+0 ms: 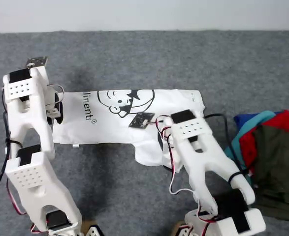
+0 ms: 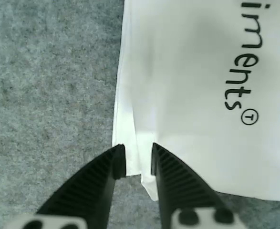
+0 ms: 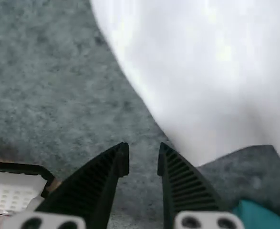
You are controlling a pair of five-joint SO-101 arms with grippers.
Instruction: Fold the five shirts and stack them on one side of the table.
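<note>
Left arm, at the left end of the white shirt (image 1: 105, 125): the left gripper (image 2: 137, 160) sits over the shirt's left hem. Its fingers (image 2: 113, 164) are a narrow gap apart, and the hem's corner lies between their tips. The cloth is not pinched.

Centre: the white shirt lies flat on the grey table (image 1: 134, 54), printed side up, with its long axis running left to right. Each arm is at one end of that axis, so each is nearer its own end.

Right arm, at the shirt's lower right corner: the right gripper (image 3: 143, 157) hangs just off the shirt's edge, over bare table. Its fingers are slightly parted and hold nothing. The cloth lies ahead of the tips and to one side.

Right of the white shirt, apart from it: a loose pile (image 1: 274, 162) showing four colours, a blue shirt (image 1: 242, 120), a teal shirt (image 1: 235, 147), a red shirt (image 1: 287, 122) and a dark green shirt (image 1: 279, 157).

Count: one white shirt folded in half lengthwise and four piled, five in all; two arms.
</note>
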